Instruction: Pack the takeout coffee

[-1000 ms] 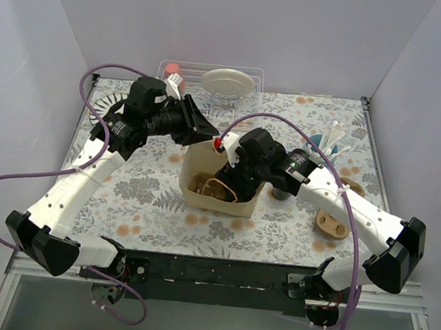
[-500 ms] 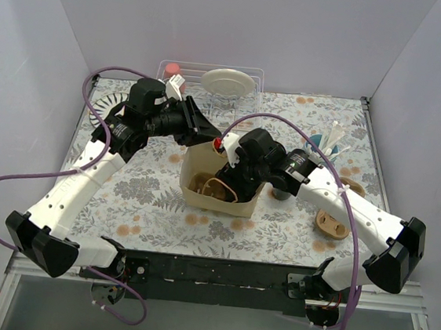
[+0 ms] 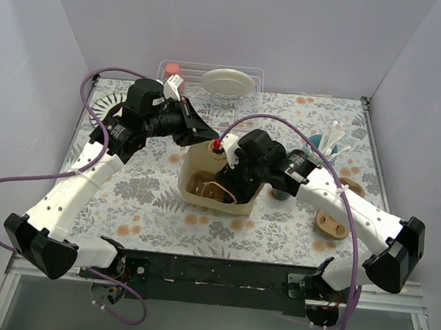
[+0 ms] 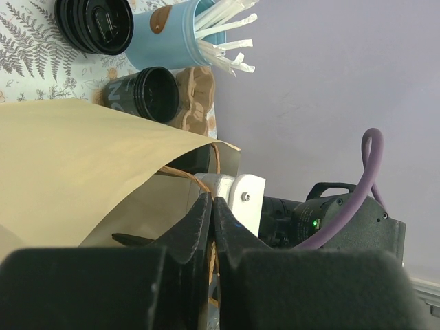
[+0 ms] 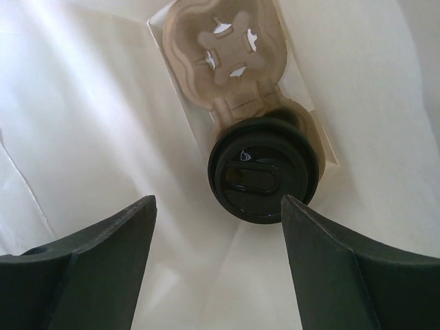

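The brown paper bag (image 3: 205, 159) stands open mid-table. My left gripper (image 3: 210, 138) is shut on the bag's twine handle (image 4: 214, 161) at the far rim, beside the bag wall (image 4: 82, 158). My right gripper (image 3: 233, 184) reaches down into the bag and is open (image 5: 218, 227). Below it, one black lidded cup (image 5: 263, 170) sits in a brown cardboard carrier (image 5: 223, 55) on the bag's floor, between and beyond the fingertips, untouched. Outside the bag, a stack of black lids (image 4: 95, 24) and another black cup (image 4: 148, 93) stand on the table.
A light-blue cup of white sticks (image 4: 175, 31) stands by the outside cup, at the right in the top view (image 3: 322, 146). Cardboard carriers (image 3: 333, 222) lie at the right. A dish rack with a plate (image 3: 228, 81) is at the back.
The left gripper and the bag rim it holds have shifted slightly left. The right gripper stays inside the bag.
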Tool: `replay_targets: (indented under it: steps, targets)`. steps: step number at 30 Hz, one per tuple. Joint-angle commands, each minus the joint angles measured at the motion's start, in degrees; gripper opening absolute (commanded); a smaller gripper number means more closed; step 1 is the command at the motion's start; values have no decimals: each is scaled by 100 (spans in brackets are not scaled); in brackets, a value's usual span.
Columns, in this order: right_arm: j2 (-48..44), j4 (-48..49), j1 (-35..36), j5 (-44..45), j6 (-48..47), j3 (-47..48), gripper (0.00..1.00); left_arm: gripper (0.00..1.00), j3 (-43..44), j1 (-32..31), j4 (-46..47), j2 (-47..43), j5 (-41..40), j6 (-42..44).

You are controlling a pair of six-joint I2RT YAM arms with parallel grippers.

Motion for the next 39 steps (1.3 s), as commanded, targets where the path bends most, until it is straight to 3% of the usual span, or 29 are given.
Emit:
replay_targets:
  steps: [1, 21, 39]
  targets:
    - [-152, 202, -17, 28, 38, -33, 80, 0, 105, 11, -149, -99, 16, 92]
    - [-485, 492, -26, -262, 3, -191, 77, 0, 404, 37, -474, 156, -432, 13]
    - [-723, 940, -61, -227, 29, -112, 85, 0, 571, 37, -729, 314, -634, 179]
